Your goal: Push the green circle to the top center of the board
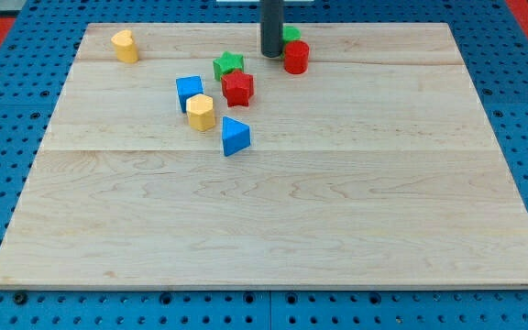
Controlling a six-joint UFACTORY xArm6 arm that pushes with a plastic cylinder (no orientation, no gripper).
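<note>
The green circle (pixel 291 35) sits near the top centre of the wooden board (pixel 273 211), mostly hidden behind my rod and a red cylinder (pixel 296 57) that touches it on its lower right. My tip (pixel 272 54) rests on the board just left of the green circle and the red cylinder, close to or touching them. A green star (pixel 228 65) lies to the left of my tip.
A red star (pixel 238 88) sits below the green star. A blue cube (pixel 189 93), a yellow hexagon (pixel 201 112) and a blue triangle (pixel 235 137) cluster left of centre. A yellow block (pixel 125 45) stands at the top left.
</note>
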